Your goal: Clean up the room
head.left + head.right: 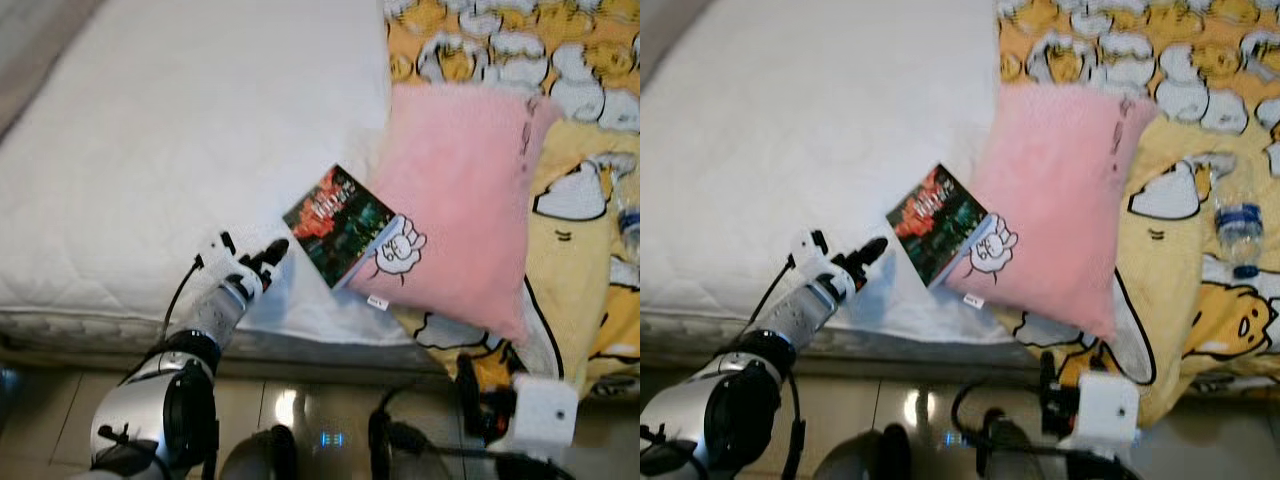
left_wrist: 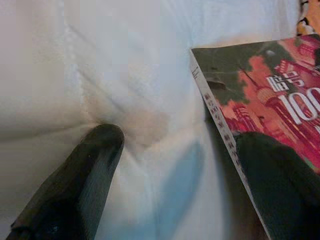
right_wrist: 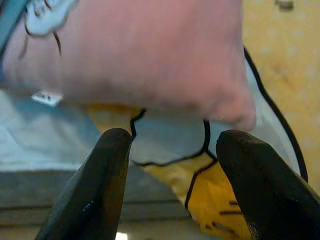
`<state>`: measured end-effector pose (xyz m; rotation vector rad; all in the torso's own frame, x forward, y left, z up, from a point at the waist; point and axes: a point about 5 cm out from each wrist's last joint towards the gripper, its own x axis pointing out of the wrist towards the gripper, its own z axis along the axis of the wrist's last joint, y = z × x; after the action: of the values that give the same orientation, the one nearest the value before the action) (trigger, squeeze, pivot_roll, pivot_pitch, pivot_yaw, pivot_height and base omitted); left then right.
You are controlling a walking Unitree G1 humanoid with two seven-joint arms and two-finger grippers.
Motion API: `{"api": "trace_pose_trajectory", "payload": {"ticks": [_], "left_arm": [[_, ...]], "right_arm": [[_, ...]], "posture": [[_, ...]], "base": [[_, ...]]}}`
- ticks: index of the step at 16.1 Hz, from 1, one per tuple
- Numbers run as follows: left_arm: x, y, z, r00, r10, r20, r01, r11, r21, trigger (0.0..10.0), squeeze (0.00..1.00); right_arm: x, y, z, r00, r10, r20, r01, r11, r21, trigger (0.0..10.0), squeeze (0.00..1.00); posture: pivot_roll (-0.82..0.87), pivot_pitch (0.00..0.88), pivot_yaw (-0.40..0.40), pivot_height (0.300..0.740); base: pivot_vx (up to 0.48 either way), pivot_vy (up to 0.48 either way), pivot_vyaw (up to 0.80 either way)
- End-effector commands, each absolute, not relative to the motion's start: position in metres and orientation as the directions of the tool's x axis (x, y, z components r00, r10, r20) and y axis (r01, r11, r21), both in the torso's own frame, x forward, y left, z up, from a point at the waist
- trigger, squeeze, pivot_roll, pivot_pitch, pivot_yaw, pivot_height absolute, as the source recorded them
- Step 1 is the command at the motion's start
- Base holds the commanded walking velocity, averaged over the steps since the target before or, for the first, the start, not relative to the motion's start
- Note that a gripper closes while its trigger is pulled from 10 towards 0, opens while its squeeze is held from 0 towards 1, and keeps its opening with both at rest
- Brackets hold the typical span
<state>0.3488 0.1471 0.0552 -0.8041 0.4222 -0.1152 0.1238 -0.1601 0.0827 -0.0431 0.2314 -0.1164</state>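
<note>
1. Nearest the head camera, the right gripper [image 3: 170,165] hangs low at the bed's edge with its fingers spread and holding nothing, pointed at the lower corner of the pink pillow [image 1: 460,200] and the yellow cartoon blanket [image 1: 580,300] beneath it.
2. The left gripper [image 1: 262,262] reaches over the white mattress [image 1: 170,140], fingers apart and empty, just beside the book [image 1: 338,225].
3. The book lies flat near the mattress edge, its far side resting on the pillow's edge. In the left wrist view one finger [image 2: 280,185] seems to overlap the cover, though blur leaves contact uncertain.
4. The step in hand looks like picking up the book.
5. Next, the left fingers need to straddle the book's free edge and close, then draw it clear of the pillow.
6. A plastic bottle [image 1: 1238,232] lies on the blanket, well apart.
</note>
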Motion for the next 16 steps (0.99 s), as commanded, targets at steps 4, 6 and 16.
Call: {"api": "trace_pose_trajectory", "payload": {"ticks": [4,6,16], "left_arm": [[0.349,0.139,0.056,0.903,-0.311,-0.296,-0.070,0.574,-0.816,10.0,0.00],[0.348,0.136,0.055,0.894,-0.339,-0.293,-0.056,0.563,-0.824,10.0,0.00],[0.359,0.135,0.079,0.883,-0.417,-0.217,0.218,0.772,-0.597,10.0,0.00]], "right_arm": [[0.111,-0.155,0.091,0.958,-0.142,-0.249,0.133,0.990,-0.052,10.0,0.00],[0.104,-0.151,0.088,0.951,-0.150,-0.271,0.144,0.989,-0.044,10.0,0.00],[0.117,-0.147,0.082,0.963,-0.086,-0.257,0.073,0.996,-0.058,10.0,0.00]], "posture": [[-0.26,0.357,0.088,0.736],[-0.26,0.365,0.099,0.736],[-0.18,0.287,0.096,0.736]], "base": [[0.000,0.000,0.00],[0.000,0.000,0.00],[0.000,0.000,0.00]]}}
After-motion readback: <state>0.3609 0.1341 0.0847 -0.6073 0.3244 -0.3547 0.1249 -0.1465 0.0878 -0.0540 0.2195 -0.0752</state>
